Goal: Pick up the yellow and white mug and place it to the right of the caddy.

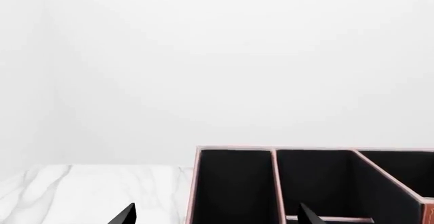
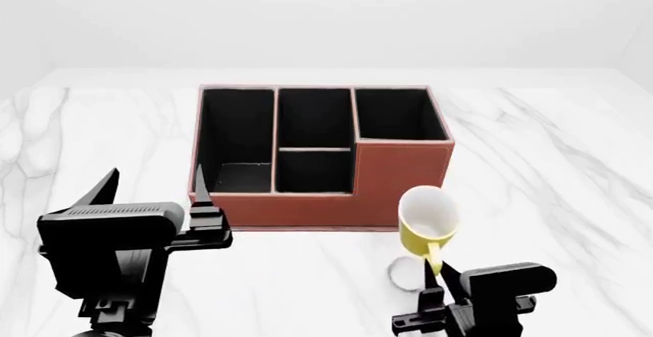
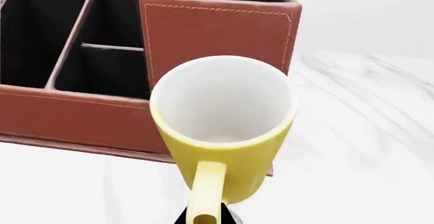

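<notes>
One yellow and white mug (image 2: 427, 222): white inside, tilted | right gripper (image 2: 433, 276) pinches its handle | left gripper (image 2: 153, 188) spread, empty

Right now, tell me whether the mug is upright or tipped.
Tipped. The yellow and white mug leans its mouth toward the head camera, lifted off the table by its handle in the right gripper.

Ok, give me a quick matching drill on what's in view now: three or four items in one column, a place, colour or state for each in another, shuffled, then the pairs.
Items:
1. yellow and white mug
2. caddy
3. left tool
4. table

Descriptions:
A. white marble with grey veins
B. reddish-brown outside, black-lined compartments
C. open, holding nothing, near the caddy's front left corner
D. lifted off the surface, held by its handle in the right tool

Pairs: 1-D, 2-B, 3-C, 4-A
</notes>
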